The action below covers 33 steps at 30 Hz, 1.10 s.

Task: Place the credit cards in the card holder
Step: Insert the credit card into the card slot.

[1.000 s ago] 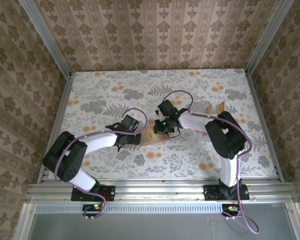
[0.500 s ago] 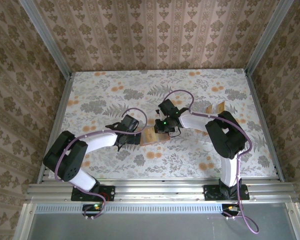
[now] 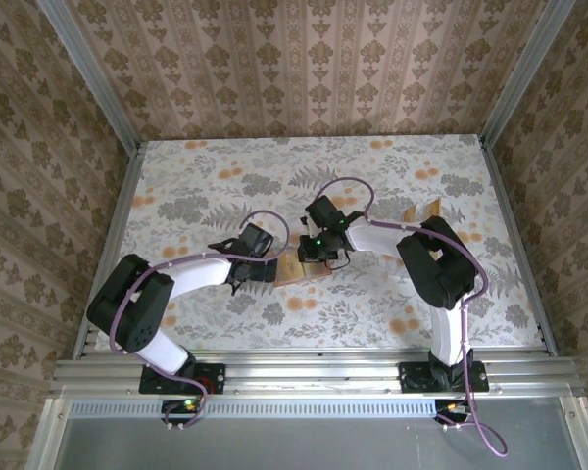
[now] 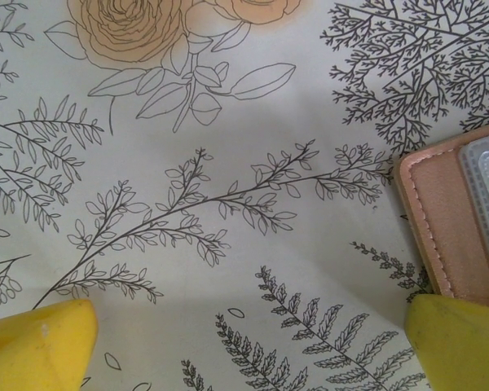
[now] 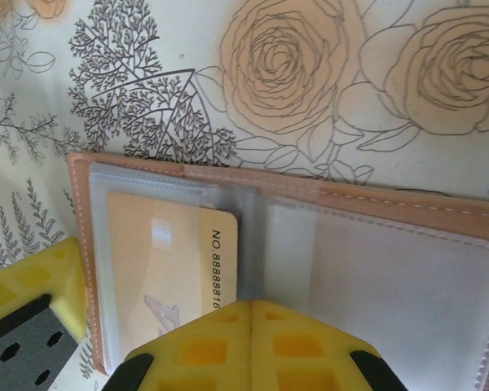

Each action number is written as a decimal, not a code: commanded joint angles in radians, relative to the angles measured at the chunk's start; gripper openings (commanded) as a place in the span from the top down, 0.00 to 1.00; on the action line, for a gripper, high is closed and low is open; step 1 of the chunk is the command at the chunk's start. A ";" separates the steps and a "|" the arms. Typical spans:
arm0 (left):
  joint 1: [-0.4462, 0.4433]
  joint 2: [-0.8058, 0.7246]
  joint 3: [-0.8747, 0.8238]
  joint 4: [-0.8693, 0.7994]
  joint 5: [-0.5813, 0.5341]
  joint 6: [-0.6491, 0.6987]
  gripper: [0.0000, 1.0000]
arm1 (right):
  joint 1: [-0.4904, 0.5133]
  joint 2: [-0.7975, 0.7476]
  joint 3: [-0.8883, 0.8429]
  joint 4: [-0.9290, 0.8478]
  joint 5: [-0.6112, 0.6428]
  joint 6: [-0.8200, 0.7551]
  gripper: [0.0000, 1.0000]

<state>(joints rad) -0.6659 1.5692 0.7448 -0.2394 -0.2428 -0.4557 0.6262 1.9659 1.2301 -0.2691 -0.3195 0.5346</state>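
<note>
**Top external view.** The two arms meet at mid-table. The card holder (image 3: 296,270) lies open and flat on the floral table (image 3: 206,186), with the left gripper (image 3: 265,266) at its left edge and the right gripper (image 3: 316,253) over it. Spare credit cards (image 3: 421,211) wait well apart, beside the right arm's elbow. With both heads this close, any sideways correction you make risks knocking one gripper against the other.

**Left wrist view.** The yellow fingertips (image 4: 37,346) stand as wide apart as they go, with only bare tablecloth between them. The holder's stitched corner sits just beside the right-hand tip, not under it. You have nothing pinning the holder, so a push from the other arm would likely slide or turn it.

**Right wrist view.** The fingers (image 5: 253,342) are closed tight together with nothing seen between them, and their tips are at the spine of the holder. One card (image 5: 171,261) lies inside the left clear sleeve (image 5: 106,244), its inner edge near the pocket mouth. If you press further here, the sleeve may buckle. If you drag the tips back, friction could draw the card out again.
</note>
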 commanded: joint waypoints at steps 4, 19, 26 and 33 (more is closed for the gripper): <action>-0.001 0.052 -0.008 0.001 0.007 0.001 0.00 | 0.015 0.025 0.031 0.014 -0.046 0.035 0.98; -0.006 0.049 -0.017 0.013 0.012 -0.002 0.00 | 0.032 0.035 0.039 0.032 -0.068 0.060 0.99; -0.006 0.046 -0.015 0.013 0.016 -0.004 0.00 | 0.032 0.026 0.058 0.027 -0.095 0.065 0.98; 0.002 -0.009 -0.006 -0.031 -0.003 0.006 0.00 | 0.019 -0.044 0.072 -0.026 -0.067 0.043 0.76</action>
<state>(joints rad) -0.6662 1.5623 0.7448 -0.2409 -0.2413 -0.4557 0.6376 1.9816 1.2705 -0.2680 -0.3538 0.5808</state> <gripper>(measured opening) 0.998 0.223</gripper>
